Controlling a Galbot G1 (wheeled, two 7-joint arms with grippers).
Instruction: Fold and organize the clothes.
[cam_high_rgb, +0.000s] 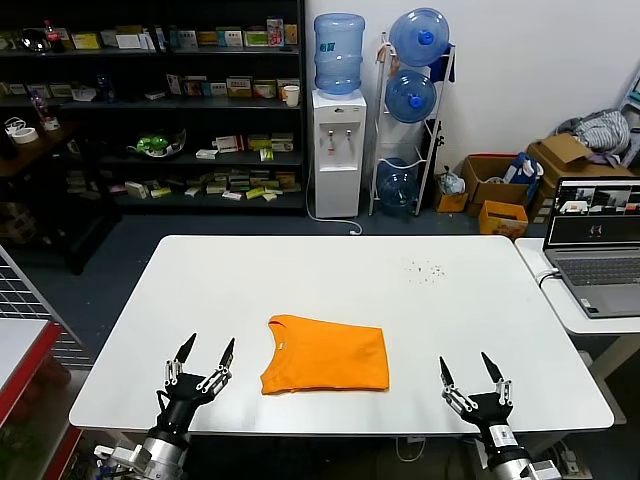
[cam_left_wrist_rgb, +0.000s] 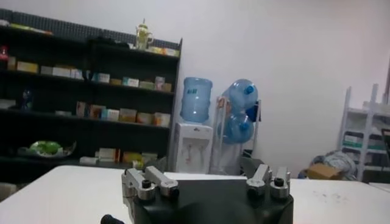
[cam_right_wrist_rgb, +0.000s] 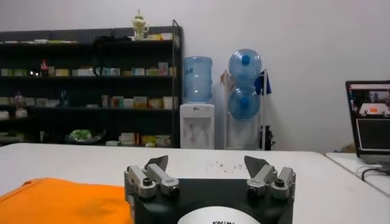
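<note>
Head view: folded orange T-shirt (cam_high_rgb: 326, 355) between left hand (cam_high_rgb: 208, 350) and right hand (cam_high_rgb: 468, 364) (both spread wide, empty).

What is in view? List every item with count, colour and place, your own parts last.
Folded orange cotton T-shirt: one, bright orange, near the front middle of the table.
White rectangular table: one, white, directly ahead.
Small dark specks: a scatter, dark, far right part of the table.
Open grey laptop: one, grey, on a side table at right.
White water dispenser: one, white with a blue bottle on top, behind the table.
Blue water bottles on a rack: three, blue, right of the dispenser.
Black shelving: one unit, black, back left.
Left gripper: one, black, open, left of the shirt.
Right gripper: one, black, open, right of the shirt.
</note>
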